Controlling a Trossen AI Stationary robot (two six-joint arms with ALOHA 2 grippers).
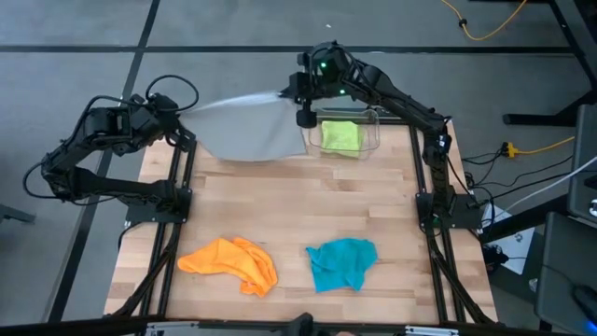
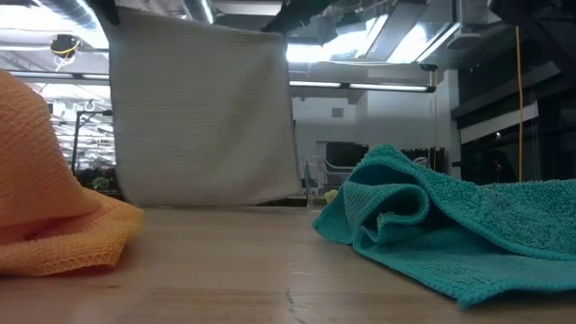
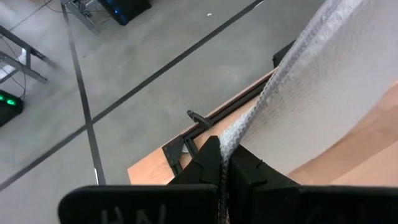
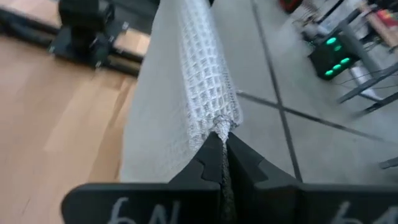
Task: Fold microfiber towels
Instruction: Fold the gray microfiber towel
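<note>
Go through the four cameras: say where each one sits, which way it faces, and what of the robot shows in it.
High view: above the table, facing down at a slant; both arms, left claw and right claw holding the grey-blue towel up.
Low view: table height, facing level across; both claws' fingertips at the top edge, orange towel and teal towel near.
Left wrist view: on the left arm; its fingers clamp the towel's corner.
Right wrist view: likewise, right arm's fingers.
All four share the grey-blue towel.
</note>
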